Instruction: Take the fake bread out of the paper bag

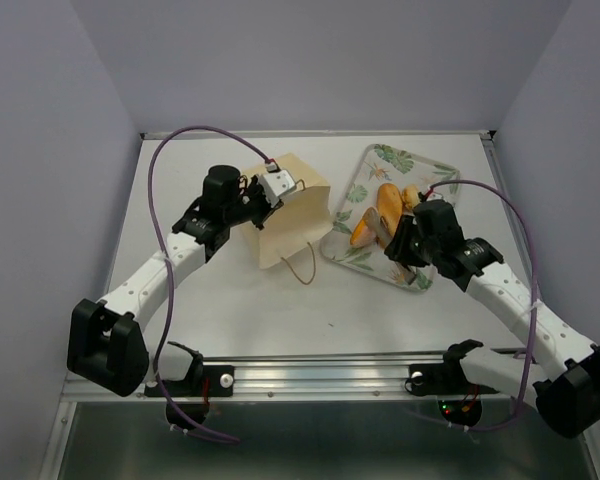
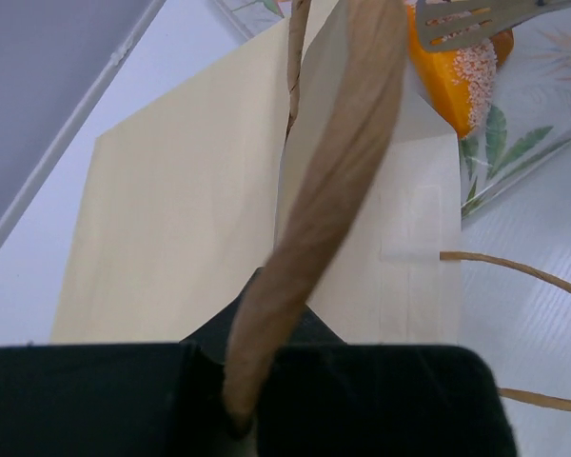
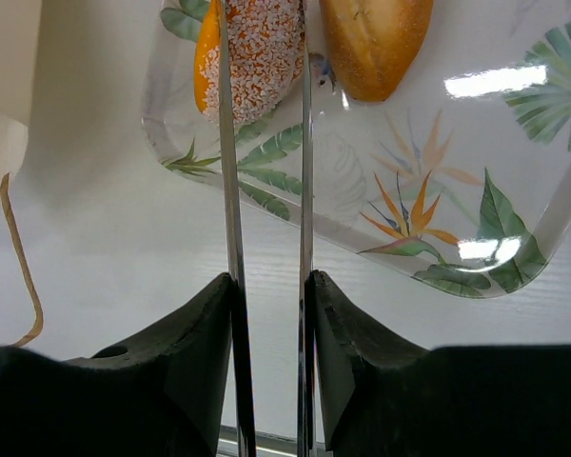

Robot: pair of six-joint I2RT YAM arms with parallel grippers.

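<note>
Two grips: right gripper (image 3: 269, 286) pinches metal tongs (image 3: 231, 190), seeded loaf (image 3: 257, 48) at their tips; left gripper (image 2: 252, 381) clamps the paper bag (image 2: 171, 219) by its handle.

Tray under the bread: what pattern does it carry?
The tray shows green leaves and orange flowers; right wrist view.

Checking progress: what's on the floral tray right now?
Visible on the floral tray: an orange sprinkled loaf between metal tongs, a golden-brown roll and a small yellow piece. The right gripper covers part of the tray, so anything under it is hidden.

The paper bag (image 1: 300, 225) is matt, tray (image 3: 400, 190) glossy, bread (image 3: 262, 48) grainy, tongs (image 3: 230, 190) polished metal.
</note>
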